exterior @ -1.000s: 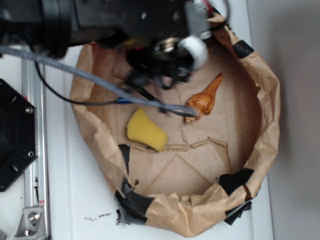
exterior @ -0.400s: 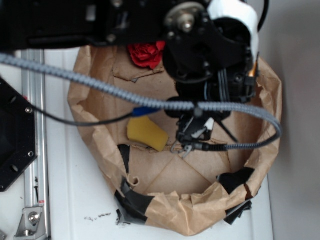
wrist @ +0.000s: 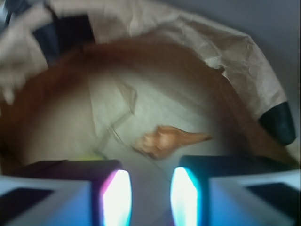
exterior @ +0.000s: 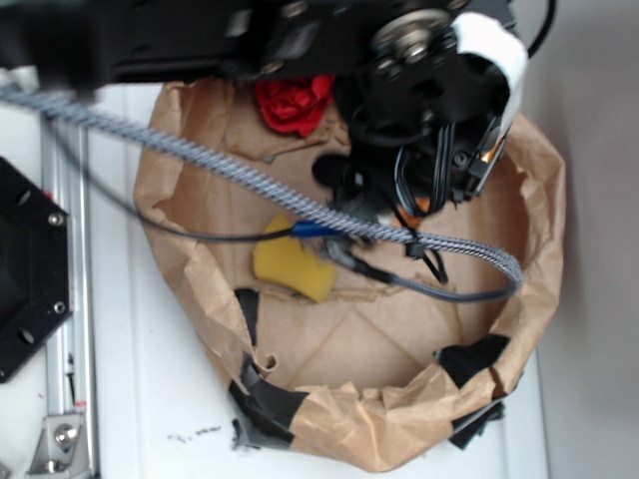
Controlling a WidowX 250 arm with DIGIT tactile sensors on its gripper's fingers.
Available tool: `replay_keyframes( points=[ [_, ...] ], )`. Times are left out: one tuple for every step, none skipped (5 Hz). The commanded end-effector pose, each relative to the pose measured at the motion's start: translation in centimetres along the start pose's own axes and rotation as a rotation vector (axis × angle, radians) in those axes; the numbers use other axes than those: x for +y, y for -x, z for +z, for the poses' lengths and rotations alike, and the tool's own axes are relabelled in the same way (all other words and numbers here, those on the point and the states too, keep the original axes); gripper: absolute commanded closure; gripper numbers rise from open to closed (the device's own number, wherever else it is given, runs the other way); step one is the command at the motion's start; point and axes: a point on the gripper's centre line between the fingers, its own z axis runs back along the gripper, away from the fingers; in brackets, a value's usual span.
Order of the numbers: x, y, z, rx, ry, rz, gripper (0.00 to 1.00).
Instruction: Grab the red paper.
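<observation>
The red paper [exterior: 292, 103] is a crumpled bright red wad at the back of the brown paper bag's floor, a little left of centre, partly under the arm. It does not show in the wrist view. My gripper [exterior: 344, 185] hangs near the middle of the bag, in front of and to the right of the red paper and apart from it. In the wrist view the gripper [wrist: 150, 197] is open, with only the bag floor in the gap between its fingers [wrist: 116, 197]. The view is blurred.
A yellow sponge wedge [exterior: 292, 264] lies just in front of the gripper. An orange-brown seashell [wrist: 169, 139] lies ahead of the fingers and is mostly hidden by the arm in the exterior view. The rolled bag rim [exterior: 539, 200] rings everything. A metal rail [exterior: 60, 299] runs along the left.
The arm has shifted over the bag. The gripper went toward the front right, then came back up and left. The red paper, hidden a second ago, now shows.
</observation>
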Motion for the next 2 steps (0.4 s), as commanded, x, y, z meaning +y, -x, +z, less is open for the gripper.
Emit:
replay_keyframes(
  points=[
    [0.4, 1.8, 0.9, 0.053, -0.074, -0.349, 0.0],
    [0.8, 3.7, 0.4, 0.096, -0.077, -0.359, 0.0]
  ],
)
